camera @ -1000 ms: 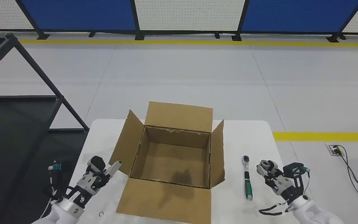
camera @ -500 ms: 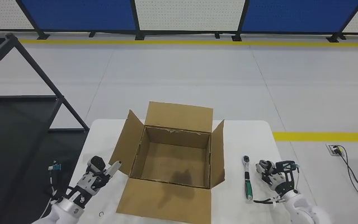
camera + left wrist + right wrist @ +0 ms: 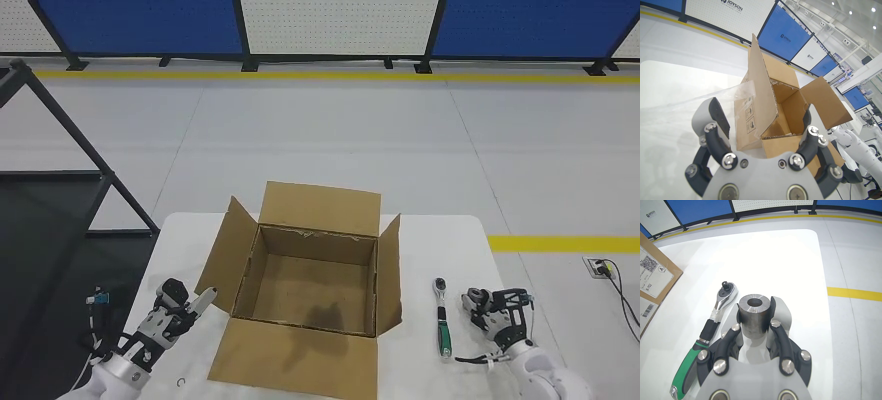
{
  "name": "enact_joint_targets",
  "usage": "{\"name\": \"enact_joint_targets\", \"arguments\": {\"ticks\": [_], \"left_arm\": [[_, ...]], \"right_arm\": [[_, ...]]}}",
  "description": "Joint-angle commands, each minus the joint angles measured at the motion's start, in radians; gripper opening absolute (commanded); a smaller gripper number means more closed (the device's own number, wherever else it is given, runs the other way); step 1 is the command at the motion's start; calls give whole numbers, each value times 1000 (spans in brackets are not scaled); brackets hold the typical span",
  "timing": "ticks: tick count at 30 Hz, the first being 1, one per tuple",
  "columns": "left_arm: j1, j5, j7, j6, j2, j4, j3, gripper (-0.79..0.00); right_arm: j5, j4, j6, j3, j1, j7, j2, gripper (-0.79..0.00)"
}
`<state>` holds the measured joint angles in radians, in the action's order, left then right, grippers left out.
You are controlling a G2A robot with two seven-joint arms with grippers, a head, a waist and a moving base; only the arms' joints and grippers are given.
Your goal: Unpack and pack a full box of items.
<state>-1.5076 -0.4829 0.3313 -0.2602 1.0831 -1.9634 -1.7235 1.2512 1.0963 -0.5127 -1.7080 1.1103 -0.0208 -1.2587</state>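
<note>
An open cardboard box point(image 3: 322, 207) stands mid-table with all flaps out and nothing visible inside. A ratchet wrench point(image 3: 441, 318) with a green handle lies right of the box, its chrome head point(image 3: 726, 291) pointing away from me. Beside the wrench, my right gripper point(image 3: 482, 306) is shut on a dark metal cylinder point(image 3: 754, 313) with a bored hole, just above the white table. My left gripper point(image 3: 195, 303) hangs open left of the box, facing its side flap point(image 3: 761, 98); nothing lies between its fingers point(image 3: 718, 115).
A strip of clear tape point(image 3: 742, 91) hangs off the box's left flap. A small ring point(image 3: 180, 381) lies on the table near the left arm. A black metal frame point(image 3: 100, 190) stands beyond the table's left edge. The table's right edge point(image 3: 821, 262) is close to the right gripper.
My right gripper has shifted a little toward the wrench and turned, still holding the cylinder. The left arm, box and wrench have not moved.
</note>
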Motion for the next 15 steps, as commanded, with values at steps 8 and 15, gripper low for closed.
{"name": "enact_joint_targets", "arguments": {"ticks": [8,15], "left_arm": [[0,0,0,0,0,0,0,0],[0,0,0,0,0,0,0,0]], "right_arm": [[-5,-11,4,12,-1,14,9,-579],[-20,-8,3,18,5,13,15,-517]]}}
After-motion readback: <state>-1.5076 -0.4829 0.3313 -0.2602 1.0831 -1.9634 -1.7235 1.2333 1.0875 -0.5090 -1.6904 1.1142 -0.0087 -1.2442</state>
